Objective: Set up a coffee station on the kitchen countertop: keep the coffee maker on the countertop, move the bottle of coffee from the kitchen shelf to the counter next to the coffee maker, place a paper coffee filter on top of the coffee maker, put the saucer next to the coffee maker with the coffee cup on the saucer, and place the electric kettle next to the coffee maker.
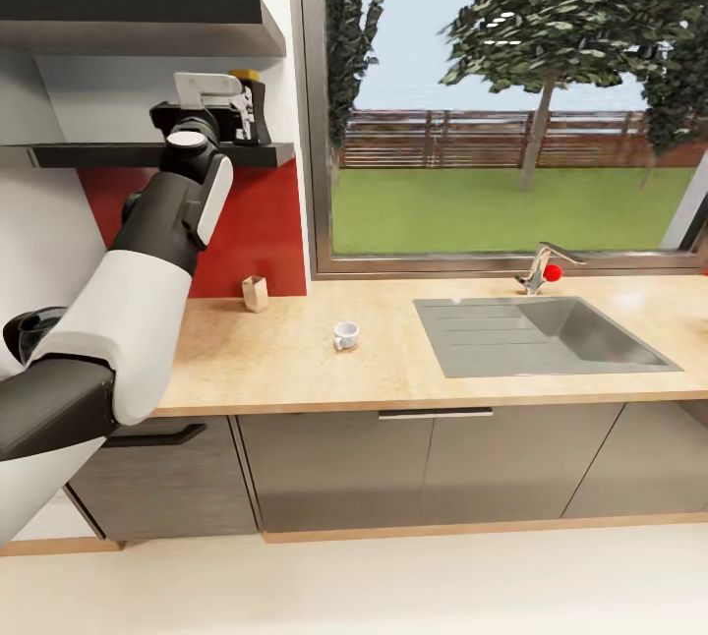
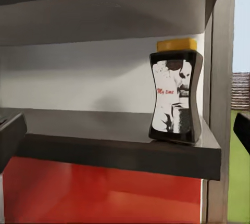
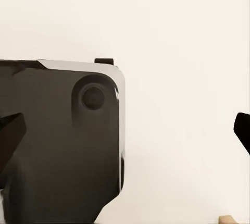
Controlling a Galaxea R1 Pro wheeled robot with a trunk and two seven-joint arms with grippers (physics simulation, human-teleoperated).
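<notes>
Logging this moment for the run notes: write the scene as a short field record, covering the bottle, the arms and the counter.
bottle of coffee: upright on the lower shelf, near its window end, yellow lid on
left gripper: raised to shelf height, open, facing the bottle, not touching it
right gripper: fingertips apart, nothing between them
coffee cup: on the countertop, left of the sink
status: bottle not yet grasped

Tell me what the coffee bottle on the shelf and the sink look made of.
Coffee bottle: seemingly glossy dark glass or plastic, judging by its sheen, with a printed label and a matte yellow lid, likely plastic. Sink: brushed metal, probably stainless steel, given its even grey satin surface and ridged drainboard.
</notes>
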